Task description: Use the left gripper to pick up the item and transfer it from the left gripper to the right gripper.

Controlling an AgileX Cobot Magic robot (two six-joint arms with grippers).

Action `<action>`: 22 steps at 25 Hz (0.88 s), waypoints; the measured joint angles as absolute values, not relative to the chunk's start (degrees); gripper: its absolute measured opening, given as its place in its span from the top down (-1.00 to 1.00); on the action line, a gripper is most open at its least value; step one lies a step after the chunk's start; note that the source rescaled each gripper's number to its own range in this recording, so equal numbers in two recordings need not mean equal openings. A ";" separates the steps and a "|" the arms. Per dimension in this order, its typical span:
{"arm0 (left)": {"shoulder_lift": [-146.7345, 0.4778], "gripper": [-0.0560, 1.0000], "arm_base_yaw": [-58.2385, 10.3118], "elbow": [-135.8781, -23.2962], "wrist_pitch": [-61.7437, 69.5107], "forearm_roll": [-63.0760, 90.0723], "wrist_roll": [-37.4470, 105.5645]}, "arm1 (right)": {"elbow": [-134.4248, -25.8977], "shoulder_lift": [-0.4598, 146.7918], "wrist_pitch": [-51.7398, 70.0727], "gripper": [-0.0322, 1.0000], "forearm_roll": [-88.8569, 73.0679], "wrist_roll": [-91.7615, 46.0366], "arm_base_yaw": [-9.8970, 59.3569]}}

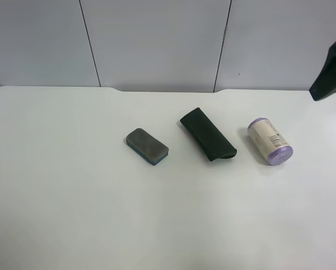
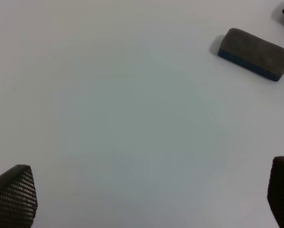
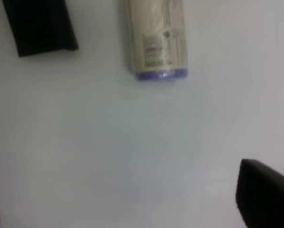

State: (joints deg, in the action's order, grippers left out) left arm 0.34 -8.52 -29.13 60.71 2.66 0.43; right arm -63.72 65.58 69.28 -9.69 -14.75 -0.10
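The item, a cream canister with purple ends (image 1: 269,141), lies on its side on the white table (image 1: 72,197), at the exterior high view's right. It also shows in the right wrist view (image 3: 157,40), well ahead of my right gripper (image 3: 118,185). That gripper is open and empty, with one black finger (image 3: 265,194) in view and a sliver of the other at the frame edge. My left gripper (image 2: 149,164) is open and empty over bare table, its fingertips (image 2: 14,197) wide apart. The canister is not in the left wrist view.
A grey-and-blue eraser block (image 1: 147,146) lies mid-table and also shows in the left wrist view (image 2: 255,53). A flat dark green case (image 1: 207,134) lies between eraser and canister and shows in the right wrist view (image 3: 40,26). A black arm part (image 1: 331,73) hangs at the exterior high view's upper right.
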 joint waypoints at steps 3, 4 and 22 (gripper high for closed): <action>0.34 -0.97 -8.52 -29.13 60.71 2.66 0.43 | -56.22 57.39 69.44 -0.99 -9.83 -14.75 -0.10; 0.34 -0.97 -8.52 -29.13 60.71 2.66 0.43 | -53.66 54.83 69.55 -0.99 -9.83 -14.75 -0.10; 0.34 -0.97 -8.52 -29.13 60.71 2.66 0.43 | -31.06 9.34 64.81 -1.00 -9.51 -11.06 -0.10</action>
State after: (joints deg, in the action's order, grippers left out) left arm 0.34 -8.52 -29.13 60.71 2.66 0.43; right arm -31.06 9.34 64.81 -9.51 -11.06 -0.10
